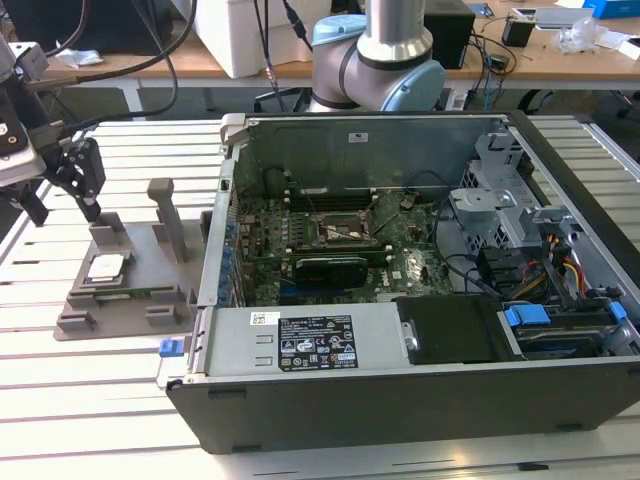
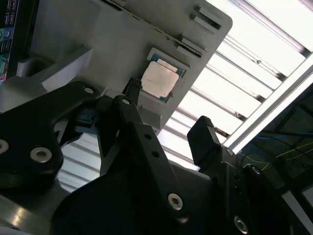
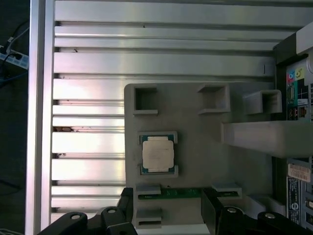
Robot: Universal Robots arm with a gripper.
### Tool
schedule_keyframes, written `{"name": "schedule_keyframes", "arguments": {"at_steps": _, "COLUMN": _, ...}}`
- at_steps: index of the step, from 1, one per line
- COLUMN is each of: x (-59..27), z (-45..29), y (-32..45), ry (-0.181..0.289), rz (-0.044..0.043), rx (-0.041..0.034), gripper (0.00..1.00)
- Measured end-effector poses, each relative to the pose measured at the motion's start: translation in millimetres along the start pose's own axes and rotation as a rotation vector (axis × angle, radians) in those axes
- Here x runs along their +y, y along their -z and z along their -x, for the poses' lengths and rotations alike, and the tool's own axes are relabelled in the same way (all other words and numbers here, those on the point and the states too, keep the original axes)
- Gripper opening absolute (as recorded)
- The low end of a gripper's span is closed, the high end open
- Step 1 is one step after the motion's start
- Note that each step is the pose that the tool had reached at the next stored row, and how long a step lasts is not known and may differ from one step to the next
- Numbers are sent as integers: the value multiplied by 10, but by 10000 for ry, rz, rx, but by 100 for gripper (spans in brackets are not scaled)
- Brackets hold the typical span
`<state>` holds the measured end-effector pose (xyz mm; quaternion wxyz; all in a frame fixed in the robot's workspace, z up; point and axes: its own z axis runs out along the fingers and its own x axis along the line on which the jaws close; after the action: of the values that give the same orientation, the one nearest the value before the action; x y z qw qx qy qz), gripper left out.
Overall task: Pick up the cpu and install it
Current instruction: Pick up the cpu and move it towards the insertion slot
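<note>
My pincer (image 2: 167, 105) hangs released and empty above the grey holder (image 3: 205, 147), at the exterior view's left. The cpu (image 3: 158, 152) lies flat in its recess there. I judge I must centre over it first, then take only its edges.

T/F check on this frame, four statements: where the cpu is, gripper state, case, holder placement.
1. The cpu lies in a recess of the grey holder. True.
2. The gripper holds the cpu. False: it is open and empty, over the holder.
3. The computer case is open, with the motherboard exposed. True.
4. The holder sits inside the case. False: it stands on the slatted table, outside the case at the exterior view's left.
</note>
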<state>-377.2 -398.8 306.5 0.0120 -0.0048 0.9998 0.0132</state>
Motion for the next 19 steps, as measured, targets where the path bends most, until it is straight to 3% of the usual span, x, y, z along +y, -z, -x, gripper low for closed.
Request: {"name": "schedule_keyframes", "arguments": {"at_steps": 19, "x": -5, "z": 1, "y": -187, "ry": 1, "rz": -40, "rx": 1, "gripper": 66}}
